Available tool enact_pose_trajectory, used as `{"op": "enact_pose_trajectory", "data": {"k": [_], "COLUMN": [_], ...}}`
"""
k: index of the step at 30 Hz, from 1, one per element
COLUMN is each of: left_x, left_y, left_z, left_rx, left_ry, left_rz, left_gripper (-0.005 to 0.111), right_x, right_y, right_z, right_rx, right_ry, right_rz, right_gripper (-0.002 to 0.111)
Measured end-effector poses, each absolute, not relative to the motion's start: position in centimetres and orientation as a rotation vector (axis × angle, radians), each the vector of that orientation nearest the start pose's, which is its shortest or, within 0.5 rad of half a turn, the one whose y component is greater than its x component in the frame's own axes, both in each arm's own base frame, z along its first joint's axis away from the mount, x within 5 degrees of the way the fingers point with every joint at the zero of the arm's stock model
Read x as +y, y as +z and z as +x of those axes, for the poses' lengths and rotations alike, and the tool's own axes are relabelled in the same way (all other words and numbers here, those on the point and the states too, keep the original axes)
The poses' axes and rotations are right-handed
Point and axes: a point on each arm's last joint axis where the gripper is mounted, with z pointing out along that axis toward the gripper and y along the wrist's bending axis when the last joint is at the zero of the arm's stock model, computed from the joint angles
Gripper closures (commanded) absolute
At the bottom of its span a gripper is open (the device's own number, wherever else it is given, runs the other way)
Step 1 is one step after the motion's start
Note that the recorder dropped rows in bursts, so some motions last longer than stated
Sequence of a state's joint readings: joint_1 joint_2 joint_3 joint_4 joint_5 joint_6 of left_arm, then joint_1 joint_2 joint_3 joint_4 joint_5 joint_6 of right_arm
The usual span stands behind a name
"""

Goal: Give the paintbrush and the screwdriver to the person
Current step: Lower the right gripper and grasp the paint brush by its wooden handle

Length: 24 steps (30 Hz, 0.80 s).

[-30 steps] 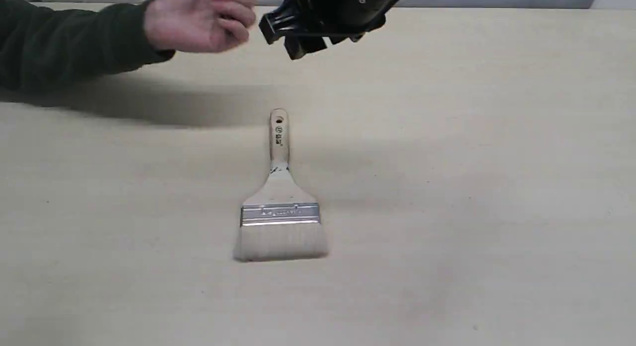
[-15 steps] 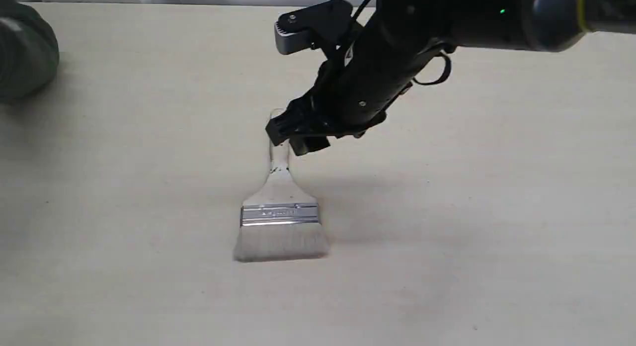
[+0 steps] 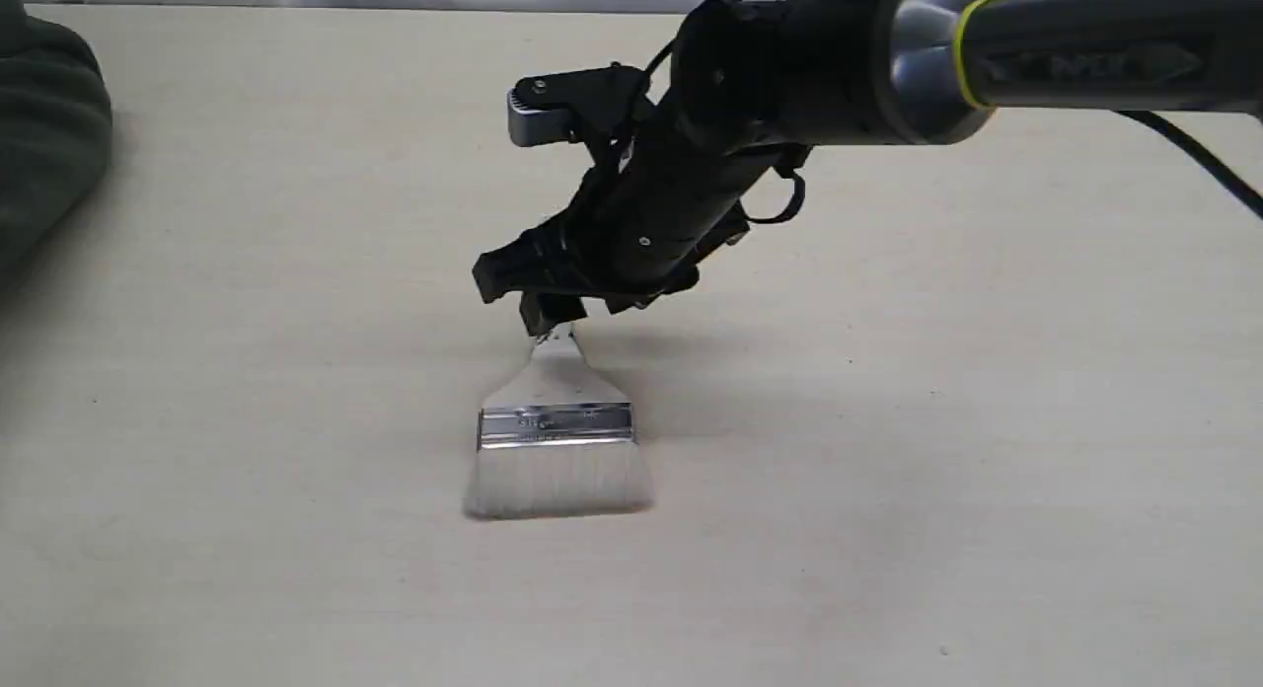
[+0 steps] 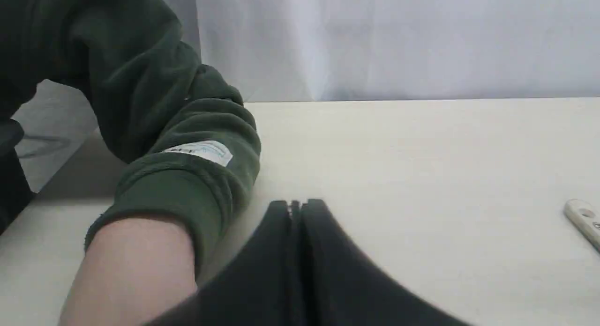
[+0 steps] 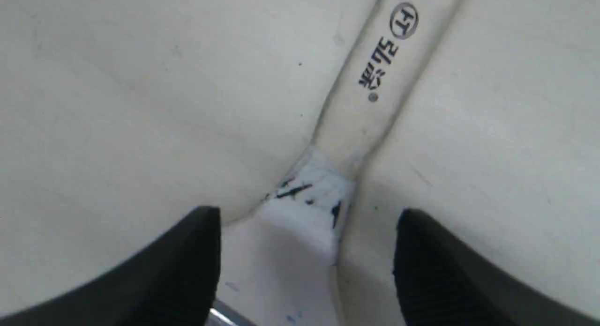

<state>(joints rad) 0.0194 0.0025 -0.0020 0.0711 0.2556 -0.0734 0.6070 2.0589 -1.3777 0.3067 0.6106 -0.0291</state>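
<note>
Exterior: the right claw [image 3: 521,297] is seen angled down, jaws spread, nothing gripped. The paintbrush [image 3: 557,425] lies flat on the table [image 3: 247,420] directly under the claw. Most of the handle is hidden beneath the fingers, while the metal band and whitish bristles stick out past the fingertips. Contact between fingertips and handle cannot be told from this view. A wrist camera [image 3: 538,114] is mounted on the arm above the claw. Of the person [image 3: 44,114] only a dark green sleeve is seen, well apart from the claw and brush. Left wrist: the left claw [image 4: 296,206] is clenched, fingers pressed together with nothing between them, above the table [image 4: 422,152]. The person [image 4: 187,152] is just beside this claw, green sleeve and bare forearm shown. The pale handle end of the paintbrush [image 4: 583,218] is seen well off on the claw's other side, resting on the table. A pale wall [image 4: 398,40] is seen beyond the table's far edge. Right wrist: the right claw [image 5: 307,216] is released, fingers [image 5: 187,265] wide apart, straddling the paintbrush [image 5: 375,82] at the handle neck, where a white patch with black marks is seen. A gap is visible on each side, so no grip is made. The handle, printed with black characters, runs ahead of the fingertips.
</note>
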Motion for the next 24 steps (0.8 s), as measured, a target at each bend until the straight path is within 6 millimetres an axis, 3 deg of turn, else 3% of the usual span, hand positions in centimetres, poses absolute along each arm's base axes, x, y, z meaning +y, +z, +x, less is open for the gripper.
{"op": "enact_pose_trajectory", "data": {"k": [14,24], "left_x": [0.3,0.3], "left_y": [19.1,19.1], "left_z": [5.5,5.5], "left_rx": [1.739,1.739], "left_ry": [0.026,0.026], "left_rz": [-0.034,-0.034], "left_gripper": [0.107,0.107], "right_x": [26.2,26.4], "right_y": [11.7,11.6], "right_z": [34.7,34.9], "right_rx": [2.839,2.846], "right_ry": [0.449,0.464], "right_rz": [-0.546,-0.486], "right_gripper": [0.051,0.051]}}
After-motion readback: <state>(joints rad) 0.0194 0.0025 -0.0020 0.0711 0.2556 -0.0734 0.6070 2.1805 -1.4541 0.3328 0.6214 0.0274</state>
